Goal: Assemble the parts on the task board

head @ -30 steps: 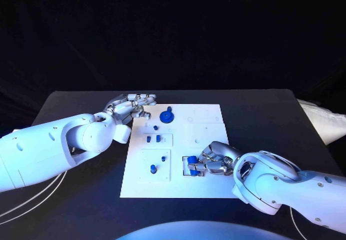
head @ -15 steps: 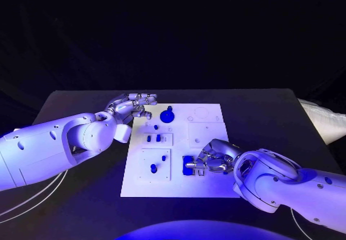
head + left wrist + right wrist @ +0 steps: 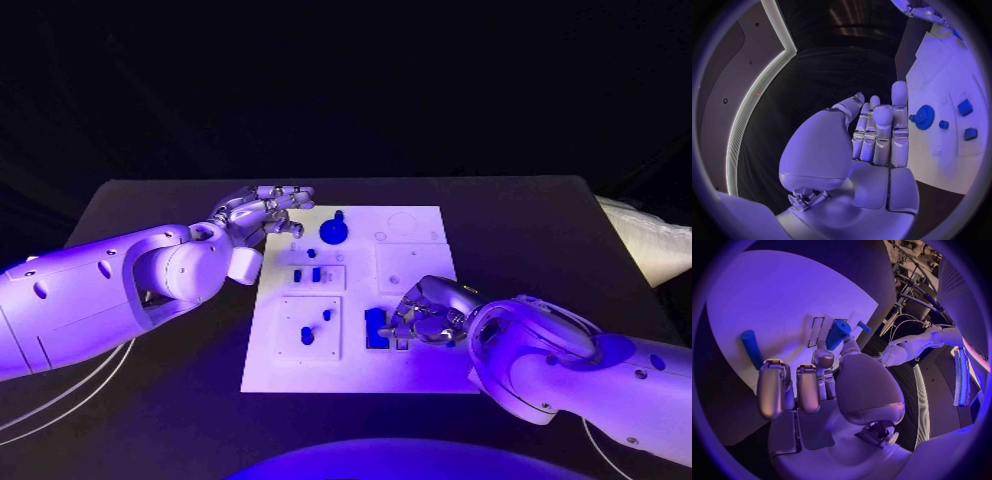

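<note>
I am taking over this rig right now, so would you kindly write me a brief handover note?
Left hand: holds nothing, fingers apart, at the task board's far left corner.
Right hand: over the board's near right area, closed and empty beside a blue part; whether it is seated cannot be told.
On the board: blue gear at the far end, small blue pieces mid-left, more near-left.
Left: check that the blue part by the right hand is seated; other pieces look unassembled.
</note>
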Controlling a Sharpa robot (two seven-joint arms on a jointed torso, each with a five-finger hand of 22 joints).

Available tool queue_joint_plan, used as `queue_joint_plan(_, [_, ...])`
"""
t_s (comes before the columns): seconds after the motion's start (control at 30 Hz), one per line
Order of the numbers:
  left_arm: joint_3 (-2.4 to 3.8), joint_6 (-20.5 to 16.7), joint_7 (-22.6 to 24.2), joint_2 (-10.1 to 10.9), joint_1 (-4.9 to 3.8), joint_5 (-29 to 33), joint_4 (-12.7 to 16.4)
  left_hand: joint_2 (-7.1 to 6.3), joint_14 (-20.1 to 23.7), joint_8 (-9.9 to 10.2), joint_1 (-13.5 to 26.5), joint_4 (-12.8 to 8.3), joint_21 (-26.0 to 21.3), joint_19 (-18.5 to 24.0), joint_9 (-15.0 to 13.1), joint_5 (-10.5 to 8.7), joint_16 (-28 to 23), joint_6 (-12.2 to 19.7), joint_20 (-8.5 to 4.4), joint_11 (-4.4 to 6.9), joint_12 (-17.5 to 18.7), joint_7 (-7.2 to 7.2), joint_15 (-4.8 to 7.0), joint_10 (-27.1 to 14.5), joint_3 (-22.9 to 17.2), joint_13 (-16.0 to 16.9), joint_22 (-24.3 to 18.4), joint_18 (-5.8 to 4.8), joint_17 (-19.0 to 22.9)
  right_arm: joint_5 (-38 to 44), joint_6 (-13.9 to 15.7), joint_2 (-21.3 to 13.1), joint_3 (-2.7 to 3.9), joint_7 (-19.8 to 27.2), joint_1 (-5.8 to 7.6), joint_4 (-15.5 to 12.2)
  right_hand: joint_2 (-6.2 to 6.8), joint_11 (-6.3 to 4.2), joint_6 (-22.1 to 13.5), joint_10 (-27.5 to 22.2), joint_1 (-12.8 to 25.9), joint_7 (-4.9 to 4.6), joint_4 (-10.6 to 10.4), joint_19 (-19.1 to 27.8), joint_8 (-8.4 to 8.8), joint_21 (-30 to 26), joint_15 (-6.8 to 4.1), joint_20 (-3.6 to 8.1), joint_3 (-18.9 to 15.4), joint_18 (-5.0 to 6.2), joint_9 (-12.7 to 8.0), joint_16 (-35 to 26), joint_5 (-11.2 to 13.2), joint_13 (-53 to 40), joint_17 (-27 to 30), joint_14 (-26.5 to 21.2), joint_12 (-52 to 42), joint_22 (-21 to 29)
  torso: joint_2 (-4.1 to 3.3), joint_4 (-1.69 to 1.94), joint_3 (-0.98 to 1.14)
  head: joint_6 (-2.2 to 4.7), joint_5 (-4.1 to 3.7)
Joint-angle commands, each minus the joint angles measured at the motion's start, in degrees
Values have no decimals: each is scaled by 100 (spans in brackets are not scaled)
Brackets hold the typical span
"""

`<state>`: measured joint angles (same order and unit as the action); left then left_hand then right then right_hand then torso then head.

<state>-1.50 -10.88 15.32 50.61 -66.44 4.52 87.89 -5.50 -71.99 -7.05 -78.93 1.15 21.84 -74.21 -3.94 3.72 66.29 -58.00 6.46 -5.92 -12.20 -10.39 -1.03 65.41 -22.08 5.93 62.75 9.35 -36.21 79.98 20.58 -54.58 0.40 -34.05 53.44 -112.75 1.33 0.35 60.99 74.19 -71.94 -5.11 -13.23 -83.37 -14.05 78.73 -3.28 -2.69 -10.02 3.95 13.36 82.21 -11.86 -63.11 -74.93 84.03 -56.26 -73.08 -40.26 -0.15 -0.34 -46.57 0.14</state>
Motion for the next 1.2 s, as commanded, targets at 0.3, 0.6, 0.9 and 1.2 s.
queue_joint_plan(0.3, [4, 112, 15, -1, 1, -17, 23, 17, 46, -15, 28, -4, -19, 36, 10, -7, -19, 49, 10, 6, -39, 0, 1, -46, 40, 7, -11, 97, 6, 1275, -197, 129, -1, -67, -7, 55, -143, -66, 172, 348, -673, 96, 376, -10, -104, 16, -95, 82, 211, -20, 91, -11, 367, -449, -198, 364, -539, -53, -1, -1, -3, -23, -9])
queue_joint_plan(0.6, [4, 115, 7, 8, 1, -17, 25, 17, 45, -14, 28, -4, -20, 37, 10, -7, -17, 51, 11, 6, -40, 0, 0, -48, 42, 7, -12, 97, 2, 1268, 174, 19, -1, -57, -14, -61, -152, -88, 217, 487, -361, 124, 155, -23, -159, 25, -115, 105, 117, -24, 138, 6, 79, -671, -228, 370, -791, -69, -1, -11, 7, -18, -18])
queue_joint_plan(0.9, [1, 100, 16, 12, 2, -17, 14, 18, 47, -13, 28, -4, -21, 38, 10, -6, -17, 55, 11, 5, -42, -1, 0, -53, 44, 7, -13, 97, 4, 812, 360, -633, 28, 124, 33, -420, -142, -50, 30, 367, -496, 68, 159, -32, -46, 36, -92, 96, 166, -29, 112, 77, -105, -547, -347, 390, -571, -89, 25, -38, -8, -23, -90])
queue_joint_plan(1.2, [-4, 90, 31, 6, 4, -17, 14, 18, 47, -13, 28, -4, -21, 38, 10, -6, -17, 55, 11, 5, -42, -1, 0, -53, 44, 7, -13, 97, 4, 773, -23, -1139, 26, 98, 68, -474, -191, -8, -57, 300, -564, 17, 157, -33, 59, 42, -57, 66, 210, -33, 76, 97, -187, -465, -381, 393, -432, -102, 51, -113, -7, 27, -103])
